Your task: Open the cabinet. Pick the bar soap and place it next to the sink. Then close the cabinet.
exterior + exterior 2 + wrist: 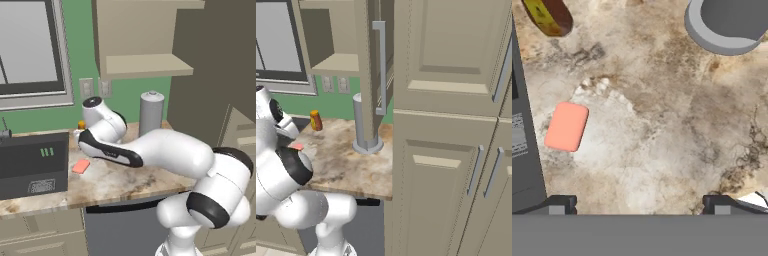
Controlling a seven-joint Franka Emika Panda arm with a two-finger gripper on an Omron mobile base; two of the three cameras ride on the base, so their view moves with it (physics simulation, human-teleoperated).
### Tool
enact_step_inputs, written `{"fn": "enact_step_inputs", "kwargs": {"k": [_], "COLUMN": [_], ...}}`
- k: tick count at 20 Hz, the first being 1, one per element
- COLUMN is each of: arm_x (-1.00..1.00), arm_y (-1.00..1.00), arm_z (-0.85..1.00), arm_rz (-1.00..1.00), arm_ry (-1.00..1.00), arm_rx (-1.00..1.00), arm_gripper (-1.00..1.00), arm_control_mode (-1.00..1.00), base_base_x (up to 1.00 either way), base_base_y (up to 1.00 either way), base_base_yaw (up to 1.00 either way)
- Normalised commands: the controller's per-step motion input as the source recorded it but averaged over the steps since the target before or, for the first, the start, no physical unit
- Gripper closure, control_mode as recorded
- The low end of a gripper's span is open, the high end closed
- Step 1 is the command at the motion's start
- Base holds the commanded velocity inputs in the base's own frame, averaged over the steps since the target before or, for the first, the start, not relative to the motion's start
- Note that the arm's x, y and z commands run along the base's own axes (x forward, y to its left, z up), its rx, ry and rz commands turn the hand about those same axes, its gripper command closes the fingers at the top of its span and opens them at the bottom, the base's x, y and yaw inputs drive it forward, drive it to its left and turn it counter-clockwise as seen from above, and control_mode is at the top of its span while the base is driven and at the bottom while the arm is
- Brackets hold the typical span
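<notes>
The cabinet [145, 65] stands open, its door [374, 75] swung out edge-on with the silver bar handle [381, 65] facing me. Its lower shelf [336, 62] looks bare. The salmon-pink bar soap [566, 126] lies flat on the marble counter [662, 135], close beside the dark sink. The soap also shows on the counter [80, 166] and past my arm [297, 147]. My gripper [641, 207] hovers open above the counter, pointing down, with the soap off to one side of its fingertips [562, 204] and nothing between them.
A dark sink is set into the counter's left part. An amber jar [81, 124] stands by the back wall and a grey canister [151, 112] under the cabinet. Tall beige cabinets [456, 150] close off the right. A window [30, 50] hangs at the left.
</notes>
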Motion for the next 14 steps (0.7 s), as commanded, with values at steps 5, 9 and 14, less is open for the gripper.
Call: {"fn": "enact_step_inputs", "kwargs": {"k": [5, 9, 14], "arm_x": [-0.26, -0.23, -0.25], "arm_y": [-0.25, -0.23, -0.24], "arm_z": [0.45, 0.47, 0.47], "arm_rz": [0.07, 0.03, 0.04], "arm_ry": [-0.04, -0.01, 0.00], "arm_rx": [0.01, 0.06, 0.05], "arm_gripper": [-1.00, -1.00, -1.00], "arm_control_mode": [-1.00, -1.00, -1.00], "base_base_x": [0.00, 0.00, 0.00], "base_base_y": [0.00, 0.00, 0.00], "base_base_yaw": [0.00, 0.00, 0.00]}}
